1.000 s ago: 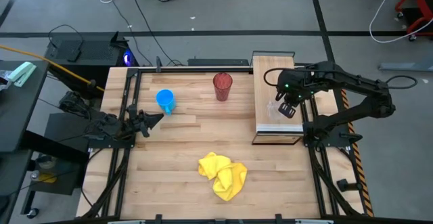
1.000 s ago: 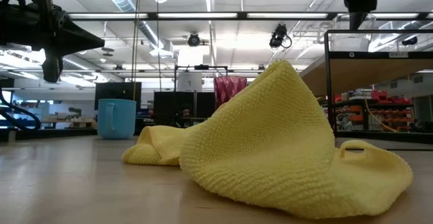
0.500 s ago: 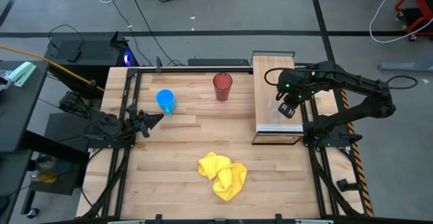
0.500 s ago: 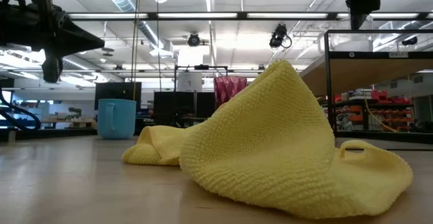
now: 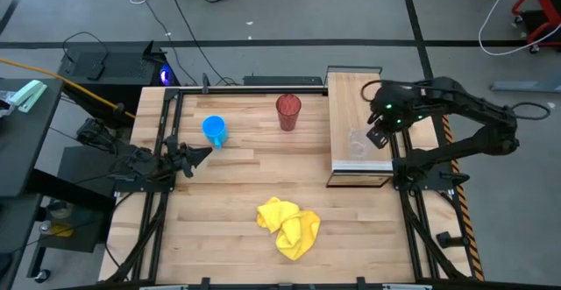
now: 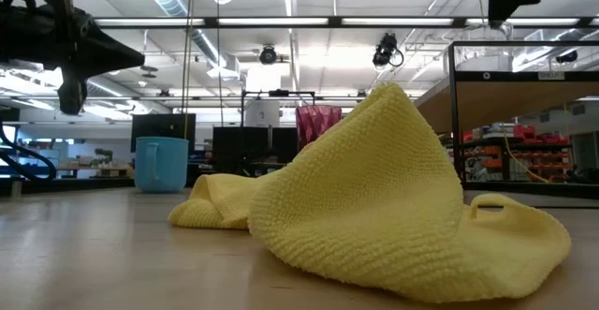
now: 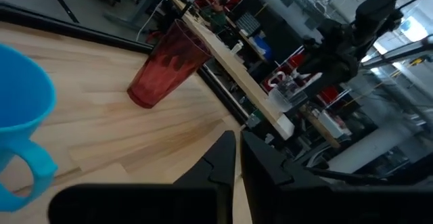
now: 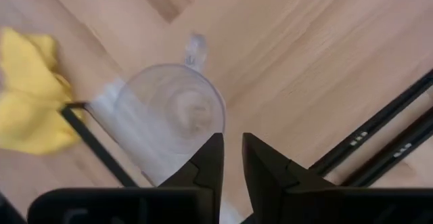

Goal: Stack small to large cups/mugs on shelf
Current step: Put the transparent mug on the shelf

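Observation:
The small clear cup (image 5: 355,141) stands upright on its base on the light-wood shelf (image 5: 358,97) at the table's right; in the right wrist view it (image 8: 172,116) shows from above. My right gripper (image 5: 379,137) hangs above the shelf just right of the cup, empty, its fingers (image 8: 232,149) a narrow gap apart. The blue mug (image 5: 214,130) and the dark red tumbler (image 5: 288,111) stand on the tabletop. My left gripper (image 5: 208,152) waits shut near the blue mug (image 7: 20,116).
A crumpled yellow cloth (image 5: 287,226) lies on the tabletop toward the near edge and fills much of the low view (image 6: 374,207). The shelf's black frame (image 6: 454,113) stands at the right. Bare wood lies between the mug, the tumbler and the cloth.
My right gripper has risen a little. The cup stays standing on the shelf where it was.

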Controlling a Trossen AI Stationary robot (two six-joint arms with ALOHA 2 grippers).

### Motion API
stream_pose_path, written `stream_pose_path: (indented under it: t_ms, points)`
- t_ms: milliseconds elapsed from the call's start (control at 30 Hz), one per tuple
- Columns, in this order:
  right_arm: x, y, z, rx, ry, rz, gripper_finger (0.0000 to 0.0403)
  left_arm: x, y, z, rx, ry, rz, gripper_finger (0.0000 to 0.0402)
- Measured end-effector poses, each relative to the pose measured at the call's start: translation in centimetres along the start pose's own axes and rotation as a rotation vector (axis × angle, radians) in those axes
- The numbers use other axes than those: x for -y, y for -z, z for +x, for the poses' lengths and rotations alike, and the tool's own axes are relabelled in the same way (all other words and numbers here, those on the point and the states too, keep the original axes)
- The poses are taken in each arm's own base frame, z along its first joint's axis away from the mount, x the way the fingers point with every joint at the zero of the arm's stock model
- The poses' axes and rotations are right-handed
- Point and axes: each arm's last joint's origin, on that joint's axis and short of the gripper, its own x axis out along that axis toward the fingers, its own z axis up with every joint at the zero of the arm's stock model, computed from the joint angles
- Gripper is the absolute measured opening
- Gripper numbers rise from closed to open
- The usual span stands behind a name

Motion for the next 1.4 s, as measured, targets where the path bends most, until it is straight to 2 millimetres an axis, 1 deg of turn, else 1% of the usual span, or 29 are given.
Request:
stream_pose_path:
  t_ms: [133,233,333,400,467,567,733,900,1000,1167,1400]
  points:
    - [0.5,1.0,-2.3,0.070,-0.079,0.104,0.0058,0.5,-0.3,0.0,0.006,0.048,-0.032,0.0037]
    - [0.9,2.0,-4.3,0.125,-0.154,0.139,0.0044,0.9,-0.7,0.0,0.026,0.084,-0.028,0.0040]
    - [1.5,3.2,-6.0,0.163,-0.237,0.220,0.0027,1.3,-1.1,-0.1,0.054,0.107,-0.006,0.0040]
    - [1.9,4.0,-6.7,0.165,-0.285,0.273,0.0016,1.3,-1.2,-0.1,0.062,0.111,0.021,0.0038]
    - [2.2,4.8,-6.7,0.149,-0.318,0.310,0.0007,1.3,-1.2,-0.1,0.062,0.110,0.041,0.0036]
    - [2.0,5.6,-5.6,0.092,-0.312,0.309,0.0005,1.3,-1.2,-0.1,0.063,0.109,0.059,0.0033]
    - [0.4,6.2,-2.0,-0.013,-0.202,0.229,0.0003,1.3,-1.2,-0.1,0.062,0.110,0.036,0.0036]
    - [-1.2,6.7,0.8,-0.062,-0.084,0.167,0.0003,1.4,-1.2,-0.1,0.049,0.126,0.007,0.0040]
    - [-2.0,6.7,1.7,-0.042,-0.040,0.169,0.0003,1.4,-1.2,-0.1,0.049,0.125,0.008,0.0038]
    - [-3.6,6.3,2.7,0.024,-0.019,0.187,0.0003,1.4,-1.2,-0.1,0.051,0.124,0.015,0.0032]
    - [-5.6,5.6,4.2,0.013,0.022,0.141,0.0003,1.4,-1.2,-0.1,0.052,0.123,0.018,0.0032]
